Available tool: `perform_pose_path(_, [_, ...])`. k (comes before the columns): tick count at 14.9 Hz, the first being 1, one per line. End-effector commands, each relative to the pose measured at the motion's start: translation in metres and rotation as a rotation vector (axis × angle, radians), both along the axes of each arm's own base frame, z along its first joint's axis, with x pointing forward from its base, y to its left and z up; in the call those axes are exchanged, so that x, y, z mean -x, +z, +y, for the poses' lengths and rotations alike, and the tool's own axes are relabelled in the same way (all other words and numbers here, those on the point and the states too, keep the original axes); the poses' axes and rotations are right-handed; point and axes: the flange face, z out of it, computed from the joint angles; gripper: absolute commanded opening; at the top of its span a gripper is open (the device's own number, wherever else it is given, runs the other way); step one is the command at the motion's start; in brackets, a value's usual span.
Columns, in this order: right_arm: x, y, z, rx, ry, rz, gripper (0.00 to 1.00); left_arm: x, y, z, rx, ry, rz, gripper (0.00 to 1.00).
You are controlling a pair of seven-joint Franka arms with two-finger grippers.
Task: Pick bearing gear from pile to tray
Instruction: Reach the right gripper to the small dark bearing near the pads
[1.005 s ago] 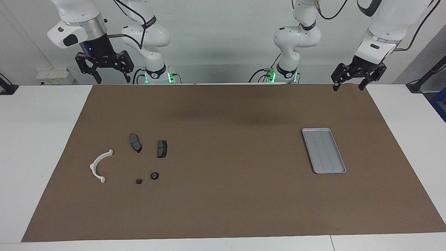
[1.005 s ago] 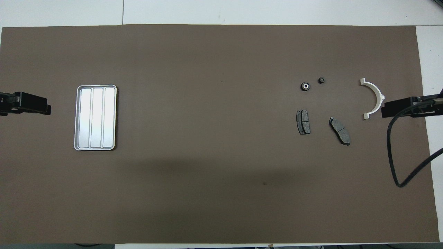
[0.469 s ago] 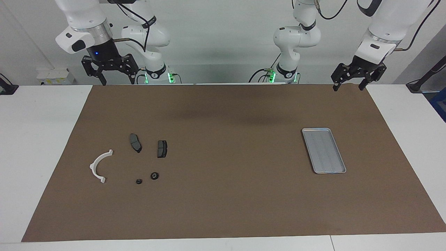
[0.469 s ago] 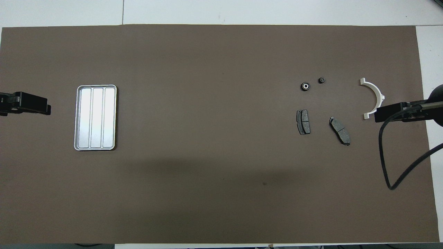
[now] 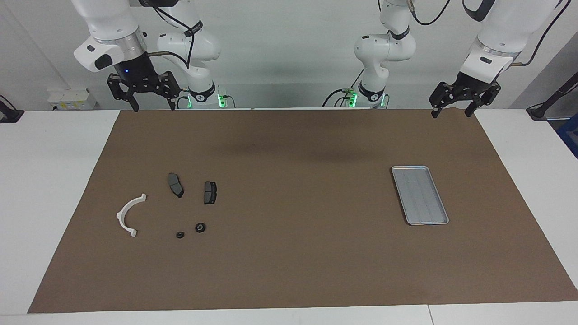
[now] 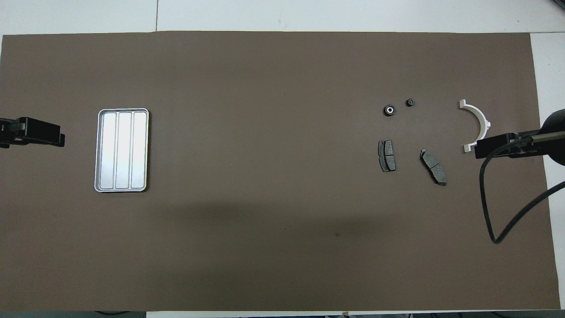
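open mat [image 5: 293,253] between pile [image 5: 180,207] and tray [image 5: 442,222] | obstacles: none

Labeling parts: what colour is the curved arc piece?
White arc; clearest in the overhead view.

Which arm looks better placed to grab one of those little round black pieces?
The right. Its open gripper hangs at the table end where the round pieces lie; the left gripper waits, open, at the tray's end.

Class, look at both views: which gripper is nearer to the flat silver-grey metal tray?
Left. The left gripper hangs open, raised over the short edge of the brown mat at the flat silver-grey metal tray's end. The right gripper hangs open over the right arm's end, by the loose parts.
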Motion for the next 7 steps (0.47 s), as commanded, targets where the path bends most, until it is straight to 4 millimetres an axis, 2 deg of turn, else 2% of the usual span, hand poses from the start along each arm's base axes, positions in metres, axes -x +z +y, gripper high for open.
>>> perform_pose_path(1, [0.000, -0.011, -0.001, -0.015, 0.003, -0.018, 1.00, 0.011, 0.001, -0.001, 0.008, -0.003, 0.005, 1.00])
perform_pose_path(4, [-0.020, -0.038, -0.002, -0.020, -0.030, -0.022, 1.00, 0.011, 0.001, 0.000, 0.008, -0.001, 0.005, 1.00])
perform_pose_path(7, [-0.052, -0.084, 0.013, -0.027, -0.116, -0.007, 1.00, 0.011, 0.001, -0.001, 0.008, -0.004, 0.005, 1.00])
